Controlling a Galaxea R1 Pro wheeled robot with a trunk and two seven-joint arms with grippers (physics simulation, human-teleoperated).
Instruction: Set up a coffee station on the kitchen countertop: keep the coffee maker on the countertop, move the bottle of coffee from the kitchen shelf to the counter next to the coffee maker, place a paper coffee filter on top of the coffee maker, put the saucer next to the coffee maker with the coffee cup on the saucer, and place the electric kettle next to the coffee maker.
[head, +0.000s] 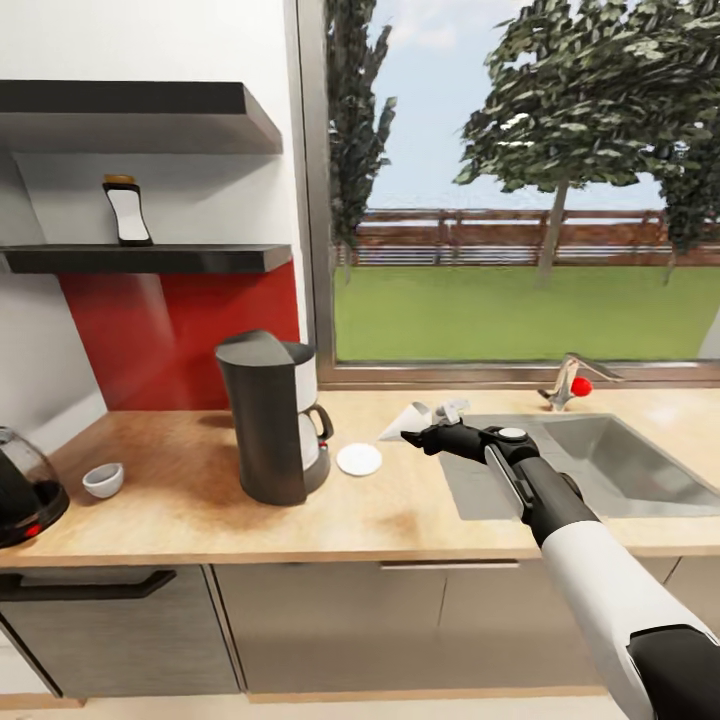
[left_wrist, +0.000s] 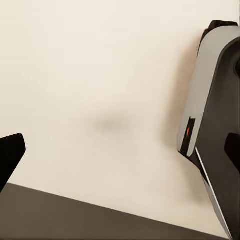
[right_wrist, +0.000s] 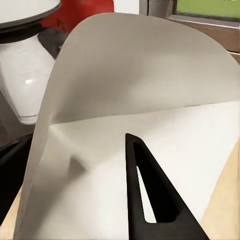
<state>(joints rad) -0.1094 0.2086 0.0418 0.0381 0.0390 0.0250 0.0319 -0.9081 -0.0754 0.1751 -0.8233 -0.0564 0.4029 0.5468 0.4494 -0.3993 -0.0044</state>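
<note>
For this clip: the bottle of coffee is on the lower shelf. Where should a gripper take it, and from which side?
Grip the bottle of coffee at its narrow waist, across the white label, coming in level from the open front of the kitchen shelf. It stands upright with the wall behind and another board above, so a top-down reach looks cramped. The waisted shape should keep the fingers from sliding.

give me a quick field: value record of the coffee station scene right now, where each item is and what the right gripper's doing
coffee maker: on countertop, below shelf
bottle of coffee: on kitchen shelf
saucer: on countertop, right of coffee maker, bare
coffee cup: on countertop, left of coffee maker
electric kettle: at countertop's left end
paper coffee filter: at right gripper's fingertips, by sink
right gripper: around filter; closure unclear
</note>
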